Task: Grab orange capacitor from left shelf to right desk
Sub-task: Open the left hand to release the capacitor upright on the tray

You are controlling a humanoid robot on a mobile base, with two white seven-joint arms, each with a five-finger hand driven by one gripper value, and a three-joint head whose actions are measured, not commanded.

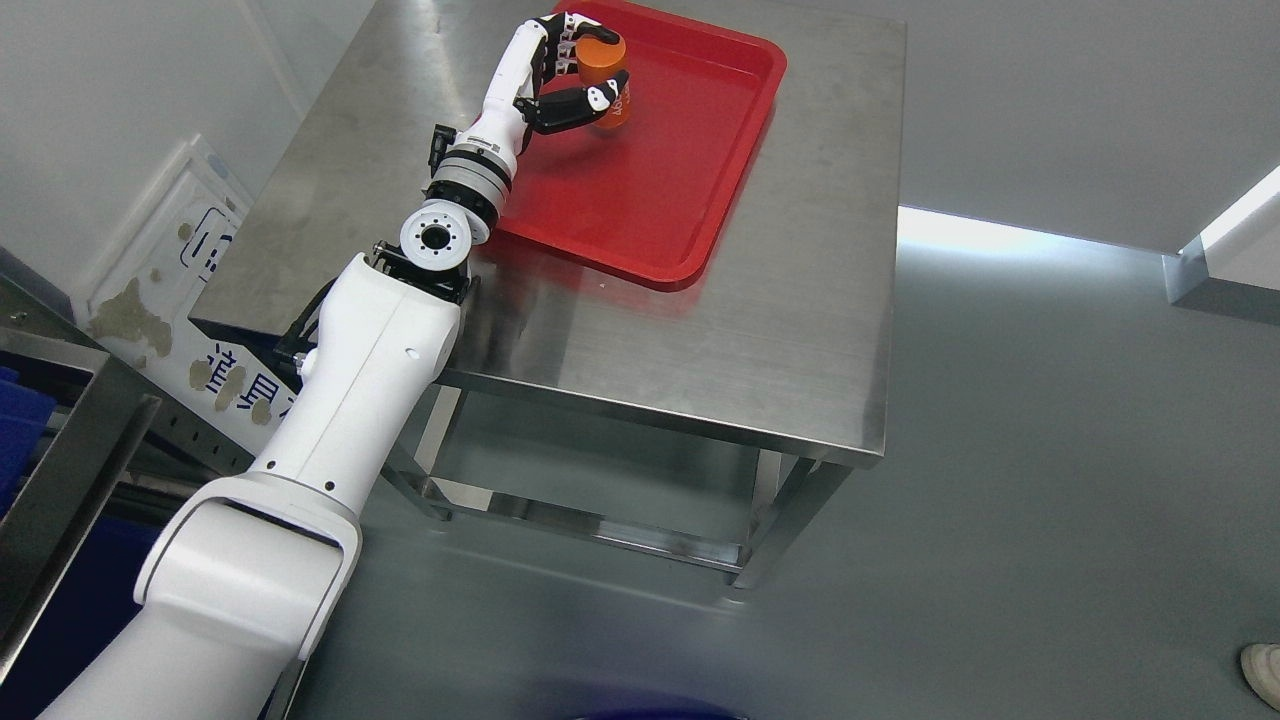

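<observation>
Orange capacitor (603,82) over red tray (690,170), steel desk (800,330)

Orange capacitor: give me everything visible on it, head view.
The orange capacitor is a small cylinder with a smooth, plastic-looking orange shell and white print on its side, too small to read. It stands roughly upright, slightly tilted, over the far left part of the red tray. The left hand is closed around it, fingers across top and side. Whether its base touches the tray is unclear.

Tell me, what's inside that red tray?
Only the orange capacitor stands upright in the red tray, gripped by the left hand. The hand and wrist cover the tray's near-left corner.
</observation>
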